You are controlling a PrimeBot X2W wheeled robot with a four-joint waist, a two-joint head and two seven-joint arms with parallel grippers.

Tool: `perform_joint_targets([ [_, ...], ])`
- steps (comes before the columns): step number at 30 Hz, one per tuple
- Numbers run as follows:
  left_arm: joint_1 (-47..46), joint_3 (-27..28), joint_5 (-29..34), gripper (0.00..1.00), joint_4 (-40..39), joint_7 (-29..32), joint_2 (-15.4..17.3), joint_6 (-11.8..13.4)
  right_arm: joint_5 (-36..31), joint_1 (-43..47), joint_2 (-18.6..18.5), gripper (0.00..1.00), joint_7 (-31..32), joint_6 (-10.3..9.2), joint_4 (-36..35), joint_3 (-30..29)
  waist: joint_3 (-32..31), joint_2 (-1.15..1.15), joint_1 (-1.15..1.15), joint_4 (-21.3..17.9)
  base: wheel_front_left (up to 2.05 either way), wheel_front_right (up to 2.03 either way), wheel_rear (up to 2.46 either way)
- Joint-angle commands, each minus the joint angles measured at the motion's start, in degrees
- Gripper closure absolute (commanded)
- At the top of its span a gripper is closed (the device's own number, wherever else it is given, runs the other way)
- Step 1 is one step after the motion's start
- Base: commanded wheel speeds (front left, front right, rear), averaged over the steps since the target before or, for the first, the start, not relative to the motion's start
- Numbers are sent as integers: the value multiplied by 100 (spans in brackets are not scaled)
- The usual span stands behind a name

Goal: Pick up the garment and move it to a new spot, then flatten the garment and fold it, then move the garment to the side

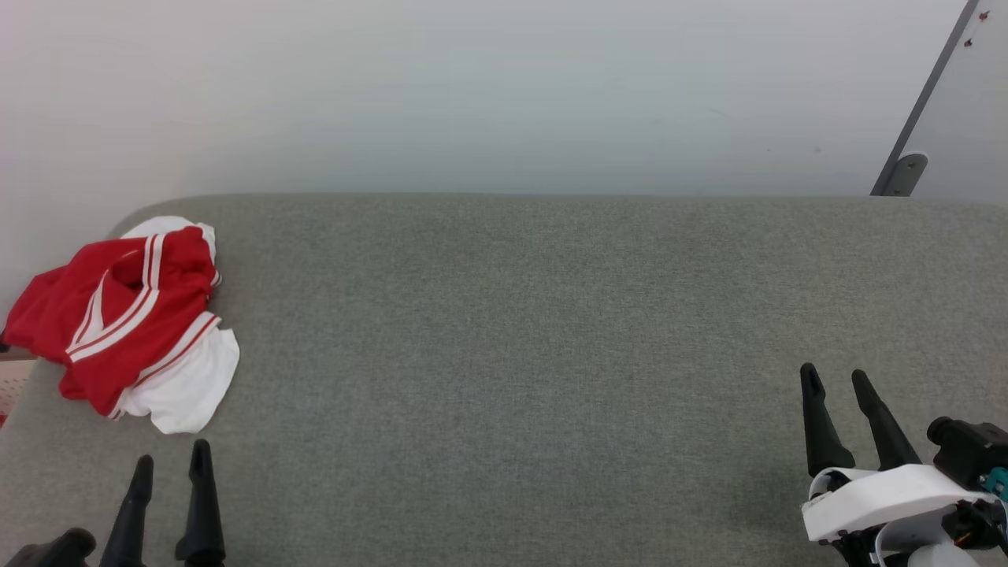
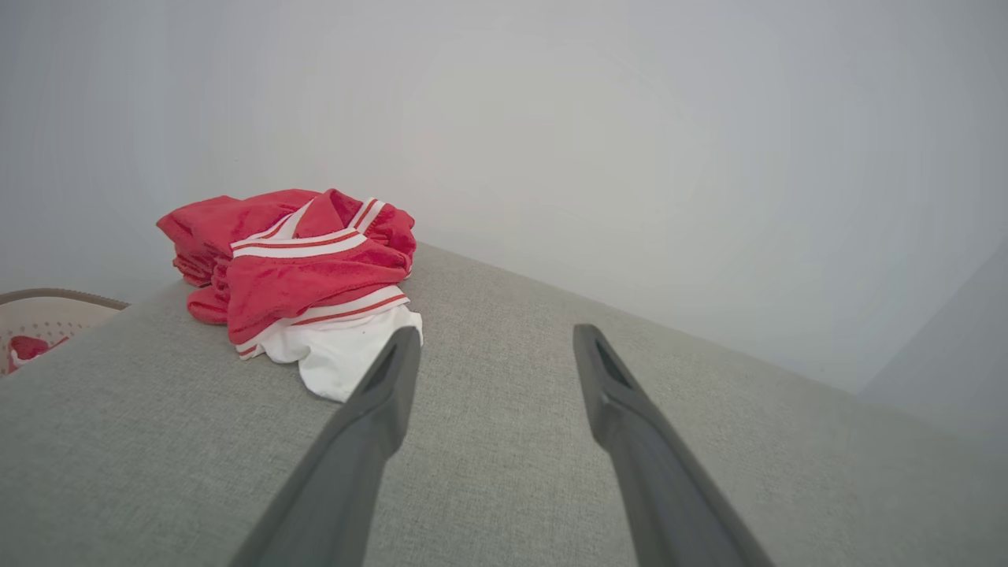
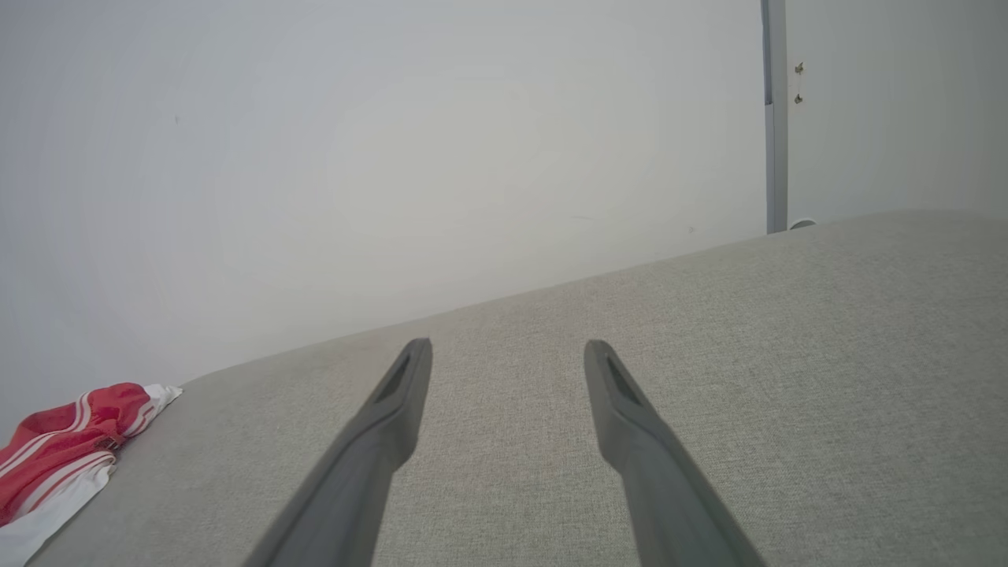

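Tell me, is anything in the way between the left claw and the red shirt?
No, nothing visible is in the way. The left claw is open and empty, just short of the crumpled red jersey shirt. Only a bare strip of the grey fabric surface lies between them.

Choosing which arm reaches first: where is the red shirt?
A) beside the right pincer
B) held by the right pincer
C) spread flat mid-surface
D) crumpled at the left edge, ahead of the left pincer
D: the shirt lies crumpled at the left edge of the grey surface, just ahead of the open left pincer; the right pincer is open, far off.
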Motion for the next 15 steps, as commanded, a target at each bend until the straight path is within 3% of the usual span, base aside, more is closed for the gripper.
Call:
perform_joint_targets([
  [1, 19, -24, 165, 0, -14, -42, 72, -42, -159, -117, -37, 0, -58, -4, -52, 42, 1, 0, 0, -6, 0, 0, 0],
  [15, -37, -212, 745, 0, 92, -206, 329, -102, -730, -164, -78, 0, -217, -5, -51, 123, -5, 0, 0, -59, 0, 0, 0],
])
